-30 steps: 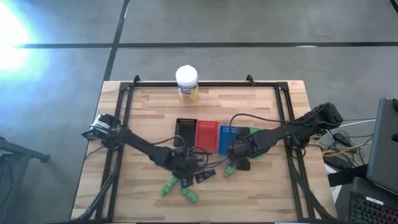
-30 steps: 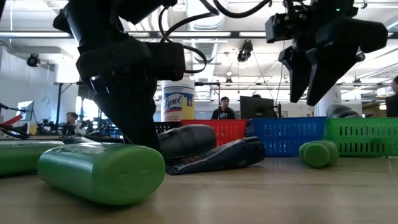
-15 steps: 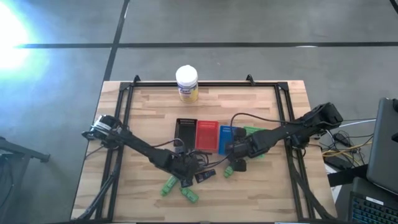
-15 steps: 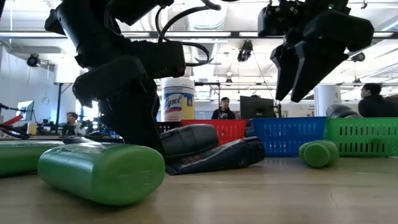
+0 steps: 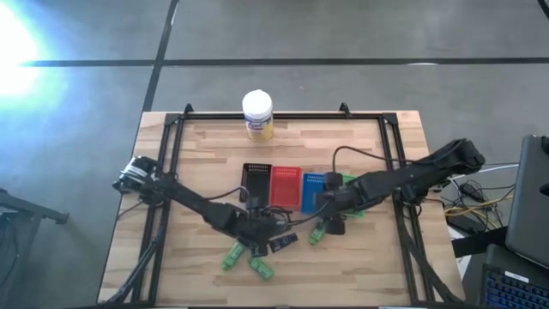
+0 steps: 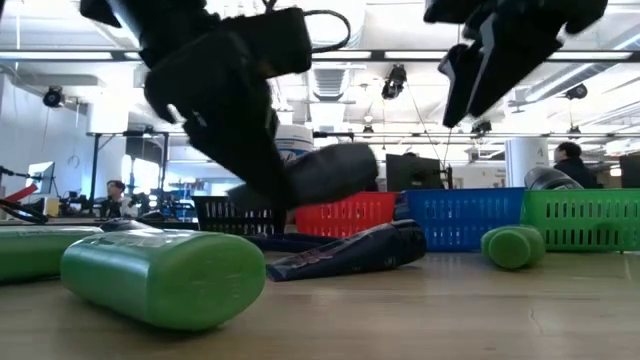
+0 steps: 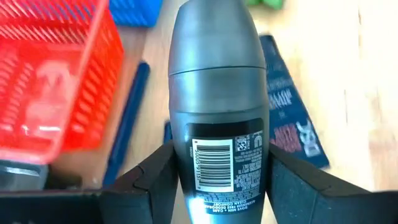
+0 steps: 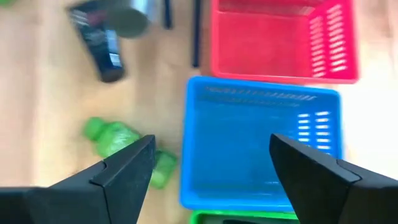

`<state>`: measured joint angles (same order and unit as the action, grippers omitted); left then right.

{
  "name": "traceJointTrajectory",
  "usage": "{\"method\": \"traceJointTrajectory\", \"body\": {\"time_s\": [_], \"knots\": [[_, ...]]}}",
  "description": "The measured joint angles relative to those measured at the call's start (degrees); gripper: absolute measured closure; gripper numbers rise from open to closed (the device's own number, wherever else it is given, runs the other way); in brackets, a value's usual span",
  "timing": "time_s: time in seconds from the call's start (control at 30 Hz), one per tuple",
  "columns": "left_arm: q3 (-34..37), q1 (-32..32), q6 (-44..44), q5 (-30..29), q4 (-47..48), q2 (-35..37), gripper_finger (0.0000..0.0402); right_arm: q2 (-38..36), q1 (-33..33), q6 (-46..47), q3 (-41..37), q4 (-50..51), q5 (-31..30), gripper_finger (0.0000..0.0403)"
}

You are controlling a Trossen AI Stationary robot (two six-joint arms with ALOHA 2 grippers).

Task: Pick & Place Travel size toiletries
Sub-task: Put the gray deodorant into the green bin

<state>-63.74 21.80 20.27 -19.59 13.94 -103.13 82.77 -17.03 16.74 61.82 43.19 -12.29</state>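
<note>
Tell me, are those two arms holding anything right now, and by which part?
The left gripper clamps a grey mini bottle by its labelled lower body, lifted off the table. The right gripper hangs open and empty above the blue tray.

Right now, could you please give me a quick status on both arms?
Left gripper shut on grey bottle, lifted. Right gripper open, empty, above blue tray. Path clear.

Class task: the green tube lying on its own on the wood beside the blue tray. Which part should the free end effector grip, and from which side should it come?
Probably the middle of the green tube, from straight above, fingers across its narrow width. It lies flat with bare wood on both long sides, and the open right end effector hangs above the blue tray beside it.
</note>
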Motion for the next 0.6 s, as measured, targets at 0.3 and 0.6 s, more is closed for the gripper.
{"method": "traceJointTrajectory", "body": {"time_s": [0.3, 0.6], "knots": [[-3.1, 0.0, -5.6, -12.2, 0.2, 0.4, 0.02, -4.0, 1.6, 11.4, -0.1, -5.5, 7.6, 0.012], [-7.5, -0.5, -12.2, -18.2, 0.0, 0.5, 0.02, -4.7, 2.8, 18.3, -0.1, -14.2, 7.9, 0.0119]]}}
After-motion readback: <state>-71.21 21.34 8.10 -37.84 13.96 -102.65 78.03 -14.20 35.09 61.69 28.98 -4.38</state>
